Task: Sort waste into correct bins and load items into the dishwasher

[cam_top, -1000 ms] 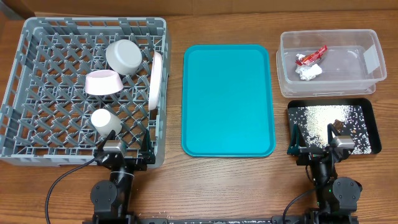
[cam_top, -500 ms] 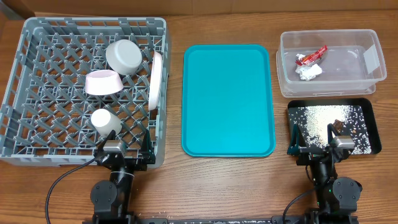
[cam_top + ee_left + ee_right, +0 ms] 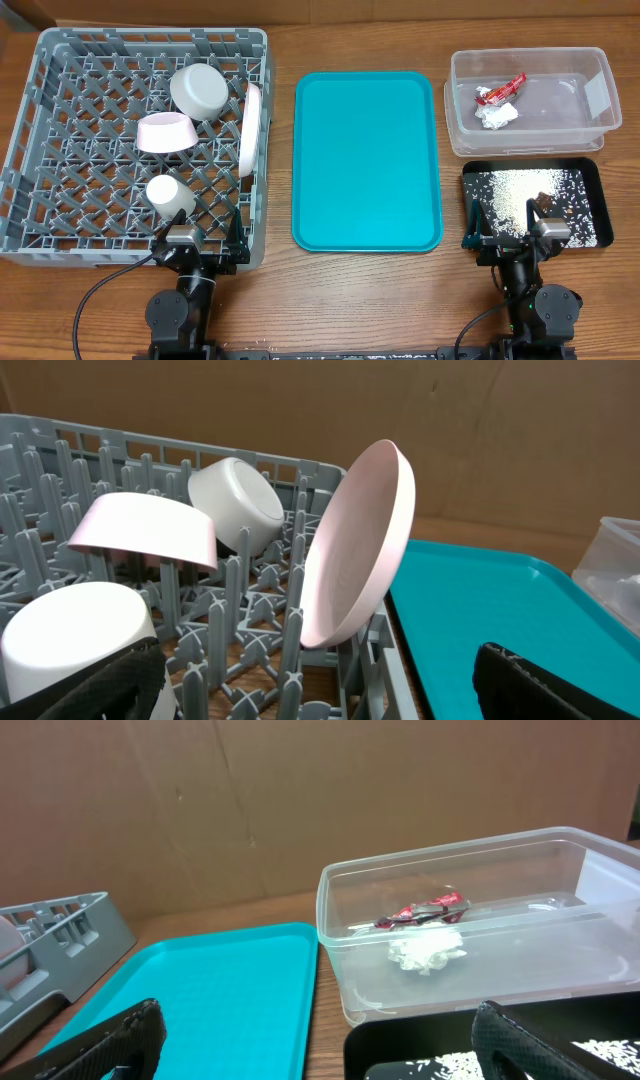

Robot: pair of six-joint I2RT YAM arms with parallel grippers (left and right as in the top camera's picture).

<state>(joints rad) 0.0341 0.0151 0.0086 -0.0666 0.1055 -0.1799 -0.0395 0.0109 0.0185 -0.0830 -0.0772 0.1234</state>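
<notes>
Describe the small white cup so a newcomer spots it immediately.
Find the big grey dish rack at the left of the table. Of the dishes inside, the cup sits nearest the robot, beside the pinkish bowl. It is the smallest piece there, plain white and narrower than that bowl.

Overhead down, wrists low (teal tray [image 3: 367, 160] shared)
</notes>
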